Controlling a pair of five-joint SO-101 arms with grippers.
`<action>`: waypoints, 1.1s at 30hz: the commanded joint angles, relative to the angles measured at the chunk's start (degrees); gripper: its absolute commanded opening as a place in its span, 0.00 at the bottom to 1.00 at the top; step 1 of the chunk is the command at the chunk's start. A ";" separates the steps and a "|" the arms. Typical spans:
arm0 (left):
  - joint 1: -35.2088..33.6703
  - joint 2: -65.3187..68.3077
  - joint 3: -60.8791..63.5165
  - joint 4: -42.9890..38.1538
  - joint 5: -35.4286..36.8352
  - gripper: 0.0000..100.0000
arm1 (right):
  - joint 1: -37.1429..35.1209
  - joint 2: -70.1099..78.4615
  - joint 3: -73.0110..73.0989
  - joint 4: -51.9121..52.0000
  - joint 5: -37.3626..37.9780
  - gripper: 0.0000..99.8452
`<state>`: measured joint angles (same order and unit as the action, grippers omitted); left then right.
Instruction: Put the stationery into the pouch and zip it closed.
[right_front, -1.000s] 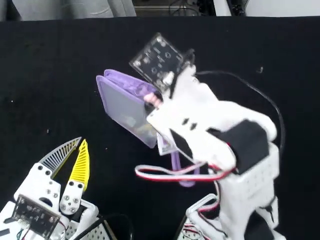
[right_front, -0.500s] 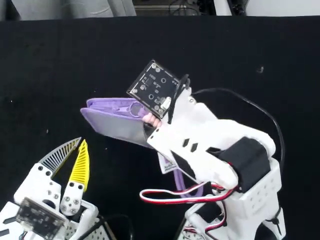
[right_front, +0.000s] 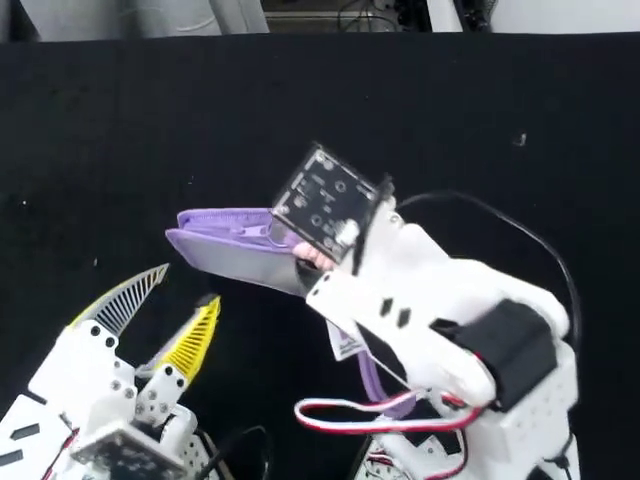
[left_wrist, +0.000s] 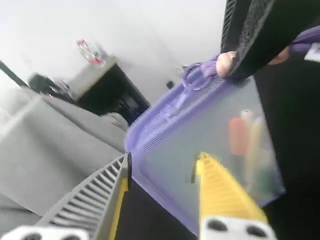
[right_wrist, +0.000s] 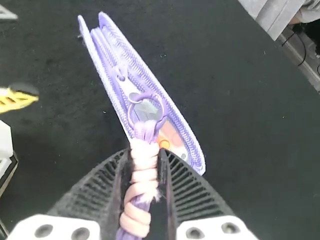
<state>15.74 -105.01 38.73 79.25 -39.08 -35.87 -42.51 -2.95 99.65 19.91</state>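
The purple pouch (right_front: 225, 252) hangs tilted above the black table, held by its pink-and-purple pull cord (right_wrist: 143, 172). My right gripper (right_wrist: 144, 154) is shut on that cord, just behind the ring pull (right_wrist: 143, 107). Coloured stationery (left_wrist: 241, 136) shows through the pouch's clear side (left_wrist: 215, 135). My left gripper (right_front: 188, 285) stands open close below the pouch's low edge, with its grey finger (left_wrist: 92, 197) and yellow finger (left_wrist: 220, 190) either side of that edge and not touching it. In the left wrist view the right gripper's black fingers (left_wrist: 255, 35) pinch the cord.
The black table (right_front: 480, 110) stretches open behind and to the right of the pouch. The right arm's white body (right_front: 450, 320) and red-white cable (right_front: 350, 410) take up the front right. A yellow fingertip (right_wrist: 15, 97) shows beside the pouch.
The right gripper has swung the pouch down and leftward, so that it lies flatter. The left gripper has opened wider and moved toward the pouch's lower edge.
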 joint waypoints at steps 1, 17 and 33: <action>-0.66 0.62 2.07 -6.77 -6.95 0.22 | -0.53 -3.65 1.27 1.58 0.97 0.01; -0.75 0.62 16.66 -20.48 -17.05 0.21 | -4.66 -9.71 11.47 1.58 5.54 0.01; -0.75 0.53 -3.82 4.22 -19.60 0.21 | -4.57 -9.54 15.25 1.58 8.97 0.01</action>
<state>15.65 -105.01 36.26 80.22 -55.87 -40.18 -52.26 9.71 99.65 27.91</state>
